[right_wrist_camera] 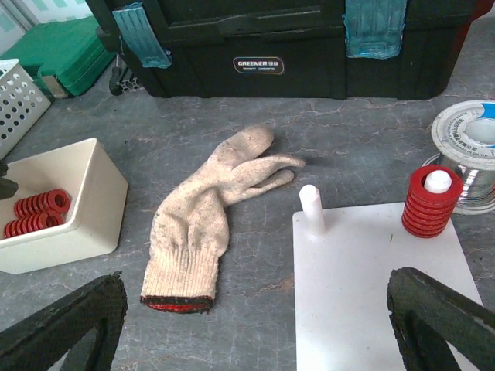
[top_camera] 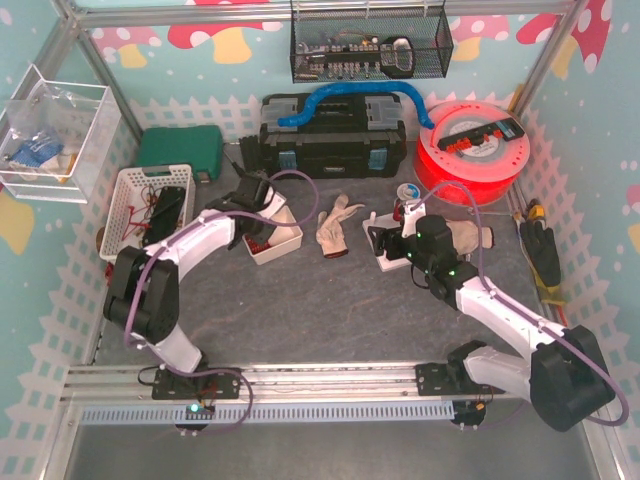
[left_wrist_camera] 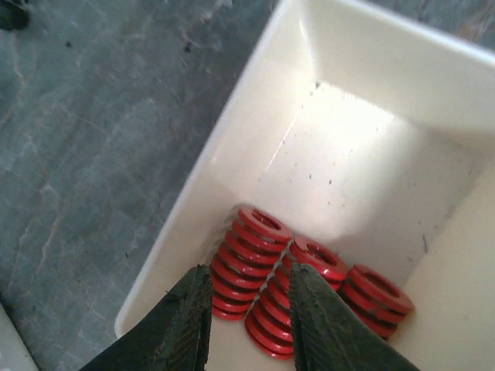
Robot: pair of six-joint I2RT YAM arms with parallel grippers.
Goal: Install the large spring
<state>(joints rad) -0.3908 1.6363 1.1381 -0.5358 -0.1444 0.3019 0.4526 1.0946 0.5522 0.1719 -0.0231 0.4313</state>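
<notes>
Three large red springs (left_wrist_camera: 249,255) lie side by side in a white bin (left_wrist_camera: 363,85). My left gripper (left_wrist_camera: 249,313) is open just above them; its fingers straddle the leftmost spring and touch nothing. In the top view it (top_camera: 258,232) hangs over the bin (top_camera: 280,247). My right gripper (right_wrist_camera: 255,325) is open wide and empty, low over the near edge of a white plate (right_wrist_camera: 371,294). The plate has a bare white peg (right_wrist_camera: 312,209) and a second peg that carries a red spring (right_wrist_camera: 431,205). The bin with its springs (right_wrist_camera: 35,212) shows at the left of the right wrist view.
A worn glove (right_wrist_camera: 209,209) lies between bin and plate, and another (top_camera: 468,236) lies right of the plate. A solder spool (right_wrist_camera: 470,147) stands behind the plate. A black toolbox (top_camera: 330,140), a green case (top_camera: 180,150), a white basket (top_camera: 140,205) and a red reel (top_camera: 475,150) line the back.
</notes>
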